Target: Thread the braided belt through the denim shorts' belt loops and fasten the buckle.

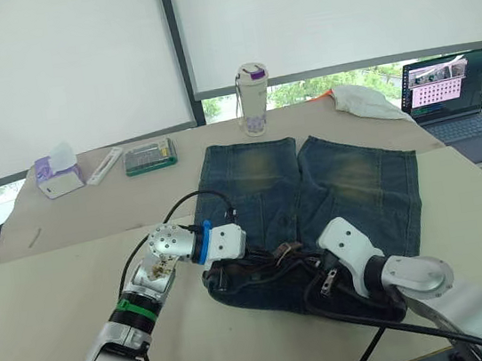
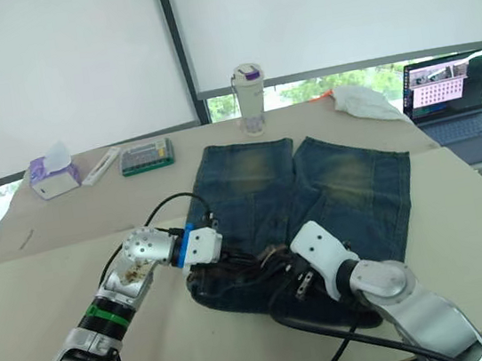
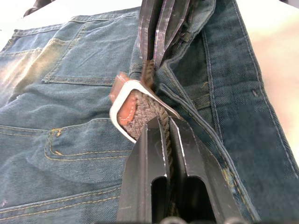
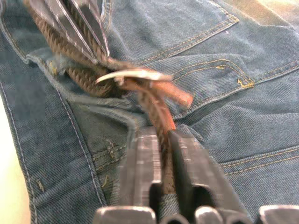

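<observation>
Two grippers meet at the waistband of the denim shorts [image 1: 313, 179], which lie flat on the counter [image 1: 60, 296] with the legs pointing toward the window. The left gripper [image 3: 164, 122] is clamped on the braided belt [image 3: 147, 112] just beside the buckle [image 3: 122, 100], whose silver frame stands against the denim with a reddish leather piece under it. The right gripper [image 4: 161, 135] pinches the belt's strap from the opposite side, near the same buckle. A bottle [image 1: 254, 98] stands just beyond the leg hems; a tissue box [image 1: 58, 175] and laptop [image 1: 454, 97] sit well apart from the shorts.
</observation>
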